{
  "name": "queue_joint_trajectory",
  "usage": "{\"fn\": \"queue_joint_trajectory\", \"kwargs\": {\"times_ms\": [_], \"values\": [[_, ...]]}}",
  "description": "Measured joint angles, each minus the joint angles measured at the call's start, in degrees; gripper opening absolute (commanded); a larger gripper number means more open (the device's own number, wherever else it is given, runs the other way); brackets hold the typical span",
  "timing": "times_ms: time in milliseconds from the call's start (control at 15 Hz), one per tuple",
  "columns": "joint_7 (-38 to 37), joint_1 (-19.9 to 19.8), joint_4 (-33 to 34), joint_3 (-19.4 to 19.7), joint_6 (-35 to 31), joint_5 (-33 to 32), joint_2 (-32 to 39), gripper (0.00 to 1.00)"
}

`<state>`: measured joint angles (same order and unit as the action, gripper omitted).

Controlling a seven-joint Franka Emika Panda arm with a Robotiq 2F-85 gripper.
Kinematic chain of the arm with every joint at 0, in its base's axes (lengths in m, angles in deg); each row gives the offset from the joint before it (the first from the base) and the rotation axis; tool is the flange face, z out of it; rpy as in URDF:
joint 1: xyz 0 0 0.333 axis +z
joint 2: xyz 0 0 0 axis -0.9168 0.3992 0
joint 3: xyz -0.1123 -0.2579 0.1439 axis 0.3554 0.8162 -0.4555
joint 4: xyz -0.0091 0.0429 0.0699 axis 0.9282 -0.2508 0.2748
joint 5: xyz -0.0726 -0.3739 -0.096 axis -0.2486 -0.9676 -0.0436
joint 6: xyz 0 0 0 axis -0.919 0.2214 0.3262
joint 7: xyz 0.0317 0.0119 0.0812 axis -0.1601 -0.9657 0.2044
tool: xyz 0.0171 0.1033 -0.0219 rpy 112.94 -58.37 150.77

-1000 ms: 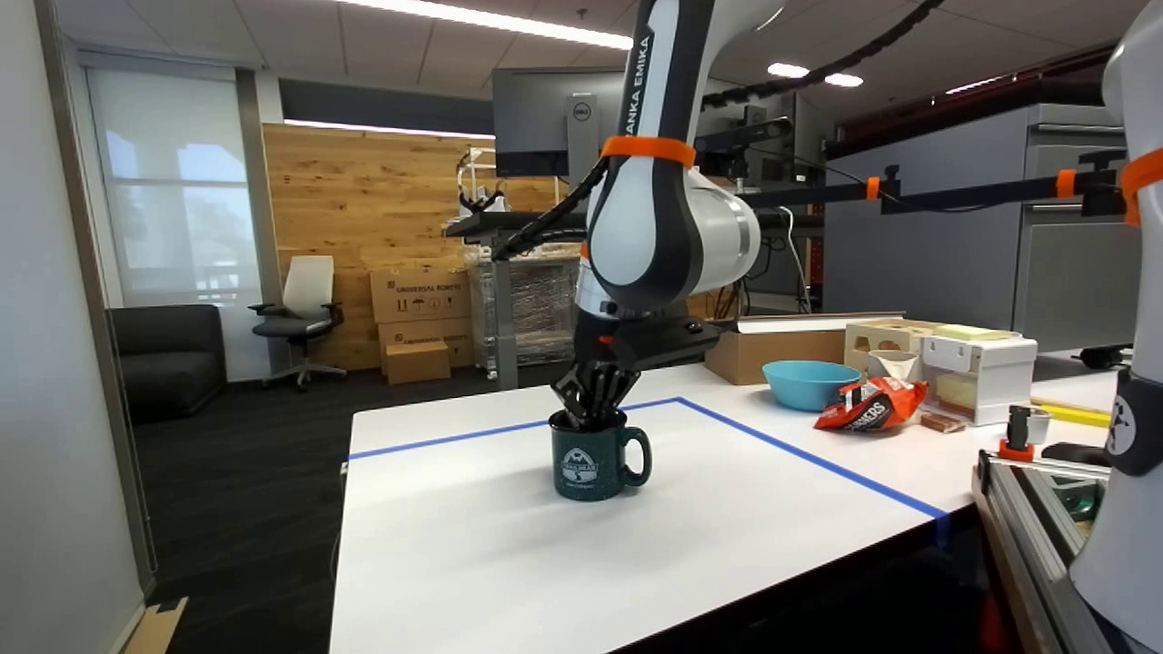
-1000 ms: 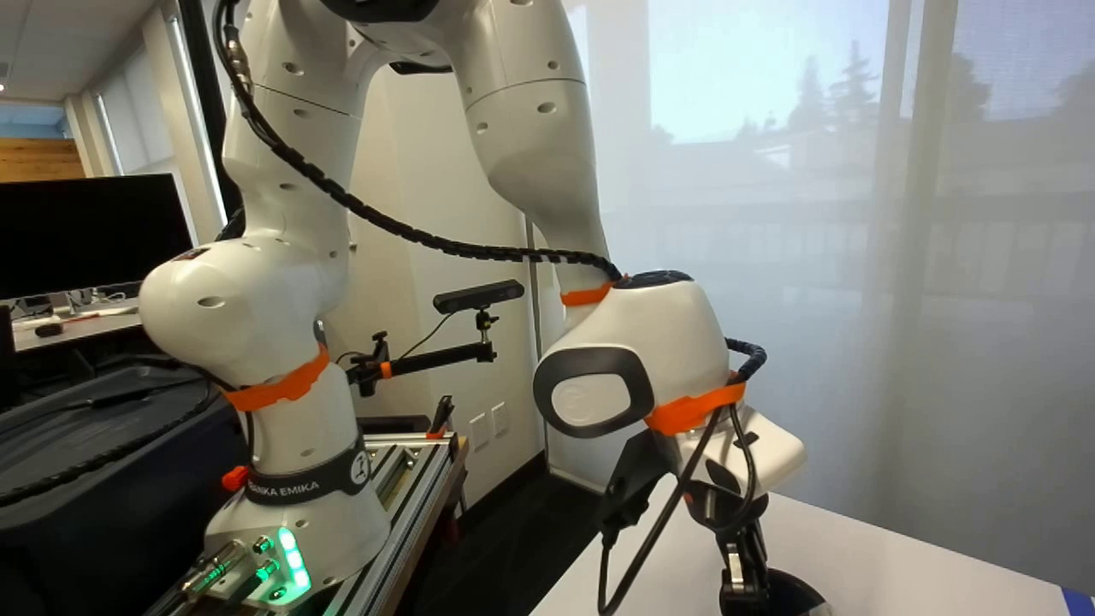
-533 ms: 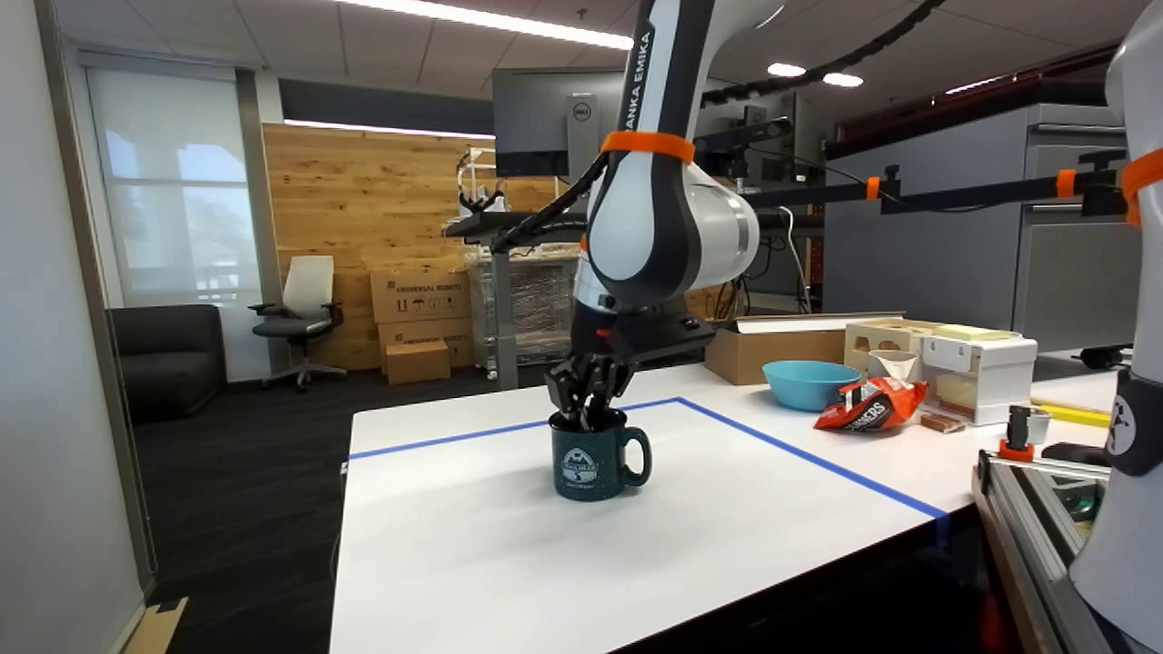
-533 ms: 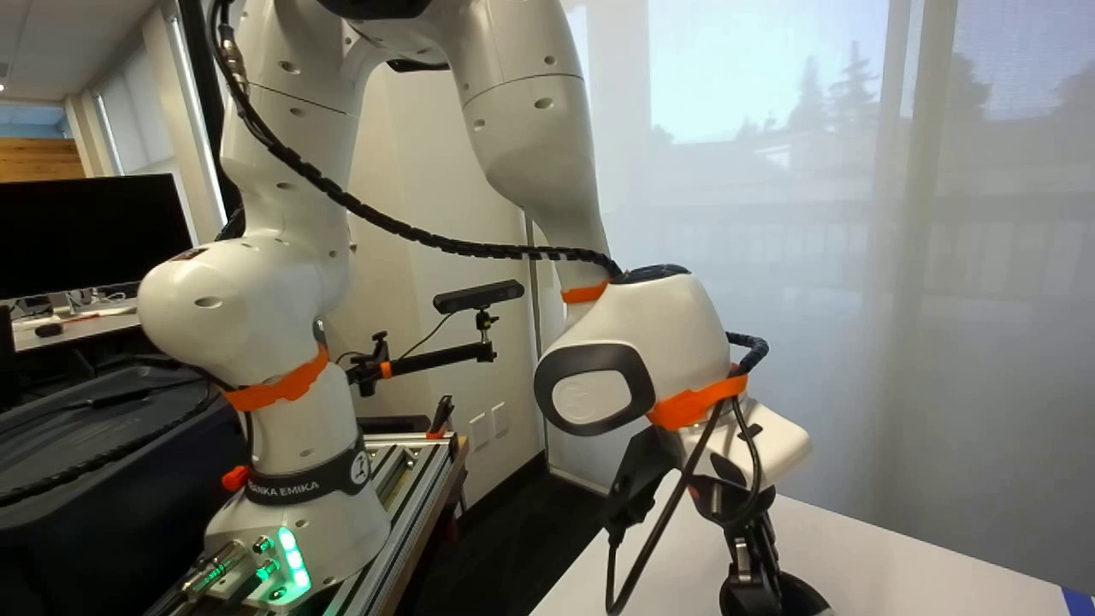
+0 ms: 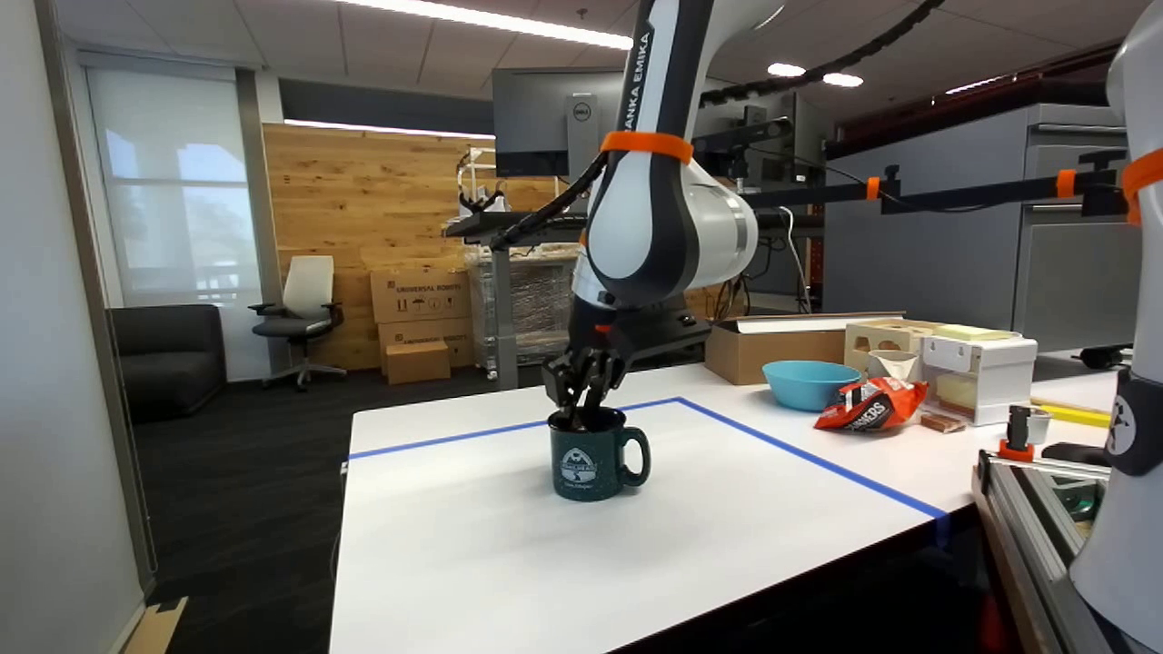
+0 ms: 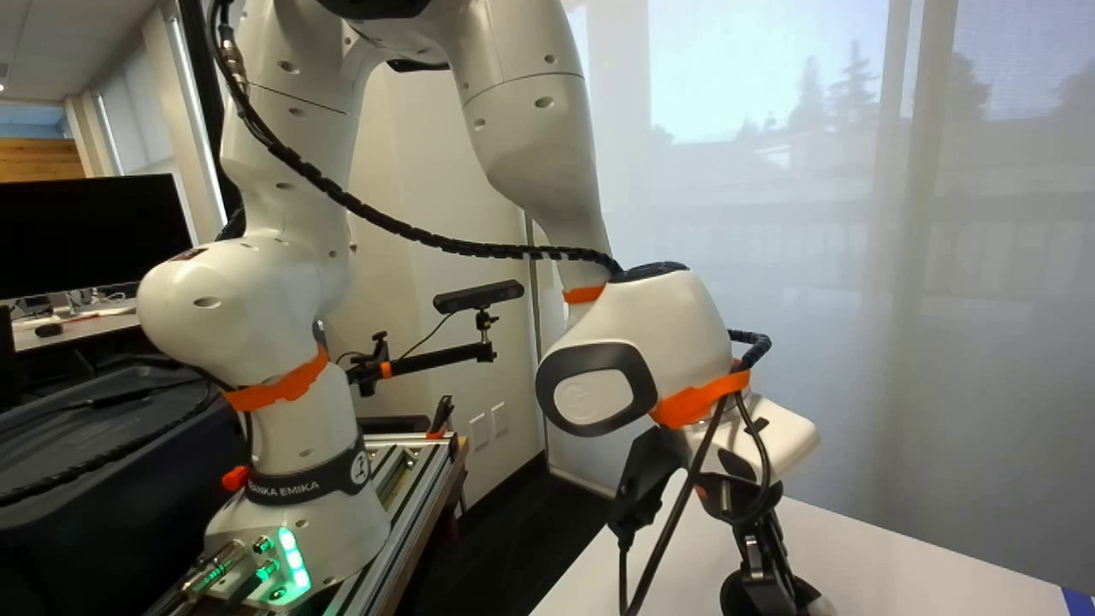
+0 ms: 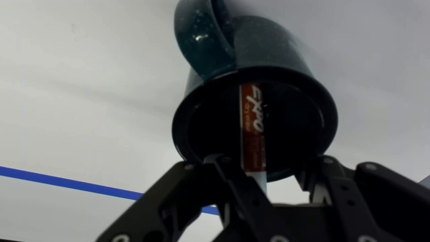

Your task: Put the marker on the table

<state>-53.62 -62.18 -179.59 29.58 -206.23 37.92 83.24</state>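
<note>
The marker (image 7: 252,131) has a reddish-brown EXPO label and a white end. It stands tilted inside the dark teal mug (image 7: 268,47), its white end reaching over the rim. My gripper (image 7: 267,163) is open at the mug's mouth. The marker lies between its fingers, nearer the left finger (image 7: 242,188) in the wrist view; a gap shows on the right. In an exterior view the gripper (image 5: 580,411) is at the rim of the mug (image 5: 586,470), which stands upright on the white table (image 5: 454,554). The marker's lower end is hidden in the mug.
Blue tape (image 5: 809,459) marks lines on the table. A light blue bowl (image 5: 809,386), a red snack bag (image 5: 874,404), a cardboard box (image 5: 772,352) and a white box (image 5: 981,377) stand toward the back right. The table's front edge is near the robot base.
My gripper has opened and risen slightly in an exterior view, so gaps between its fingers now show above the mug. The wrist has moved slightly. The mug has hardly moved.
</note>
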Motion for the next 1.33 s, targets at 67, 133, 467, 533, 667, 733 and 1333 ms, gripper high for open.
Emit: {"fn": "queue_joint_trajectory", "kwargs": {"times_ms": [67,133,467,533,667,733,1333], "values": [[0.21,-0.01,0.06,0.00,0.00,0.00,0.06,0.47],[0.39,-0.03,0.12,-0.01,0.00,0.00,0.14,0.46],[1.41,-0.16,0.47,-0.02,0.00,0.00,1.03,0.45],[1.56,-0.25,0.61,-0.02,0.00,0.00,1.31,0.41],[1.82,-0.43,1.04,-0.03,0.00,-0.01,2.01,0.39],[2.01,-0.51,1.28,-0.03,0.00,-0.01,2.38,0.40],[3.96,-1.06,3.67,-1.04,-0.05,-0.12,5.16,0.05]]}}
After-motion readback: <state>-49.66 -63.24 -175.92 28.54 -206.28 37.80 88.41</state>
